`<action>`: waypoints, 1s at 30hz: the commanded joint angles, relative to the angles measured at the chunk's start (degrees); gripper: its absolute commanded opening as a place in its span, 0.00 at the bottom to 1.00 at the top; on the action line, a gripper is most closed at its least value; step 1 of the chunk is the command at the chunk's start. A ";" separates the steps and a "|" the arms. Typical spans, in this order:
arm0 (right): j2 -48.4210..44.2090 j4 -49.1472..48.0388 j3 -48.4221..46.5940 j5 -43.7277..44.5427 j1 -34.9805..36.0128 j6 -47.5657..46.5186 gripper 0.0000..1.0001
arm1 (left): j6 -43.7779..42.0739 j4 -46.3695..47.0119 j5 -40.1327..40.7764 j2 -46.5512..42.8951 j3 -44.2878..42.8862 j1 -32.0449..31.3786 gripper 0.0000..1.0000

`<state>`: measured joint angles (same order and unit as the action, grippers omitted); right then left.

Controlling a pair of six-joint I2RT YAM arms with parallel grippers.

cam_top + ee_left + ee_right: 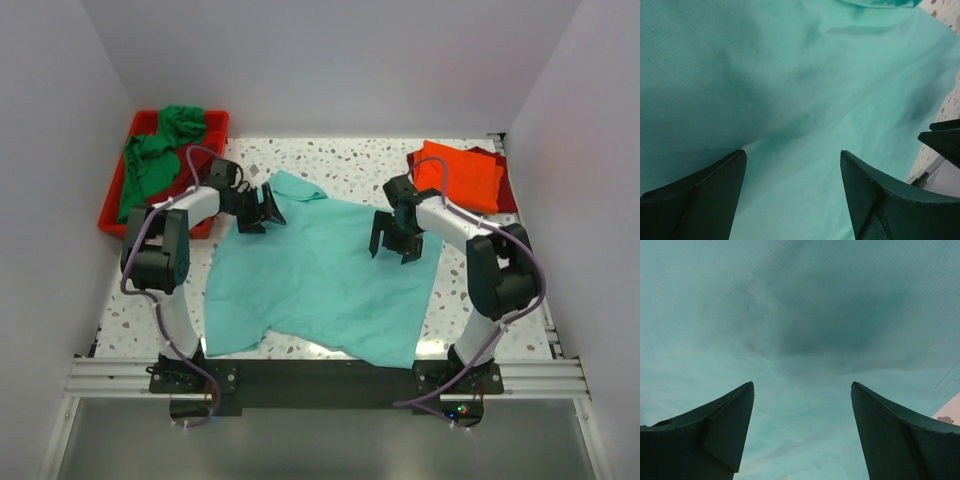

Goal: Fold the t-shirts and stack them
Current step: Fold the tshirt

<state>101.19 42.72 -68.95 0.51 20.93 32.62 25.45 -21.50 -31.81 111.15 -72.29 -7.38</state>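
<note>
Top external; 1 teal t-shirt point(320, 280); 1 orange t-shirt point(460, 175); left gripper point(259, 214), right gripper point(394, 246) wide

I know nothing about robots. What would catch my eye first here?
A large light teal t-shirt lies spread over the middle of the table, with the left gripper and right gripper open above its far half. A green t-shirt is heaped in a red tray at far left; a folded orange t-shirt sits far right.
</note>
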 commanded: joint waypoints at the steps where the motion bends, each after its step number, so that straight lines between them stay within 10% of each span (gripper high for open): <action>1: 1.55 -0.62 -1.01 1.59 -0.54 0.34 0.82 | -2.60 0.32 0.61 2.31 -2.06 0.08 0.81; 30: 16.94 8.17 -25.88 2.22 -8.18 -6.60 0.82 | -1.72 -1.27 0.08 22.00 -31.50 -2.91 0.81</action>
<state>117.99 48.31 -91.42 2.42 12.80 27.88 24.38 -22.04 -32.62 131.68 -100.99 -9.93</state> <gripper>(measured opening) 0.820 0.805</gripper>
